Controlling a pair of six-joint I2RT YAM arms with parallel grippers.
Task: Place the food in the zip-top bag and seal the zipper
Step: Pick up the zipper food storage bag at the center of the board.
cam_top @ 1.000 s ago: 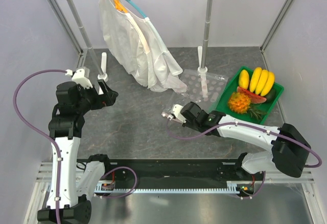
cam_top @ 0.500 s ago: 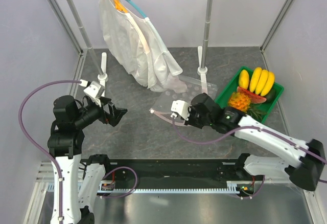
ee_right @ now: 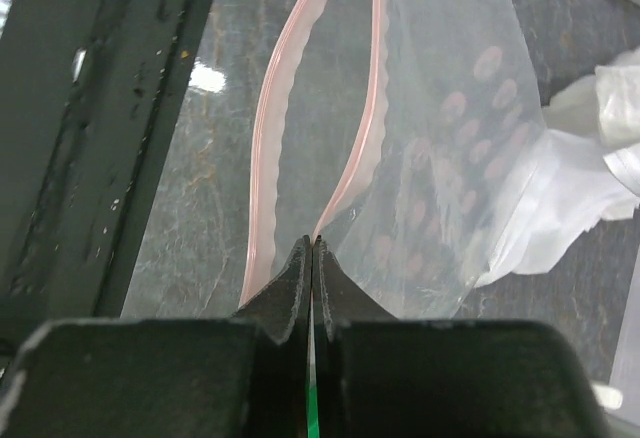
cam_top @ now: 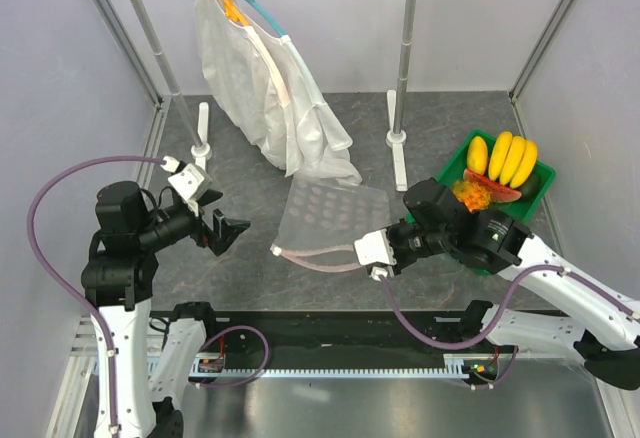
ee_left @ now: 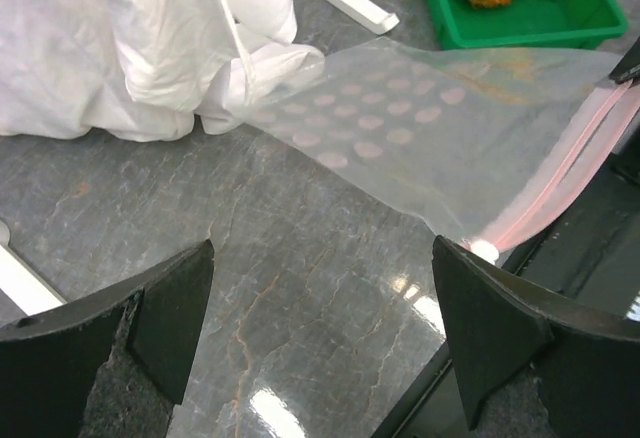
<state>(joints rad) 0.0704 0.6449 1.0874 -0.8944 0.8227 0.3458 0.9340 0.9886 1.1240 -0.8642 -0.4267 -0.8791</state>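
The clear zip-top bag [cam_top: 325, 220] with white dots hangs tilted above the table's middle. Its pink zipper [cam_top: 315, 258] edge faces the near side and gapes open [ee_right: 300, 108]. My right gripper [cam_top: 372, 255] is shut on the zipper's right end; its jaws pinch one pink lip [ee_right: 312, 243]. My left gripper [cam_top: 222, 226] is open and empty, left of the bag; its view shows the bag [ee_left: 440, 128] and zipper [ee_left: 560, 183] ahead to the right. The food lies in the green tray [cam_top: 448, 170]: banana bunch [cam_top: 505, 157], pineapple [cam_top: 470, 192], watermelon slice [cam_top: 492, 186].
A white garment [cam_top: 265, 88] hangs on a rack [cam_top: 400, 58] at the back, its hem touching the bag's far edge. The rack's right white foot stands near the tray. A black rail [cam_top: 330, 328] runs along the near edge.
My right gripper has dragged the bag off the tray's side, toward the near middle, and lifted its zipper edge. My left gripper has swung up and right toward the bag.
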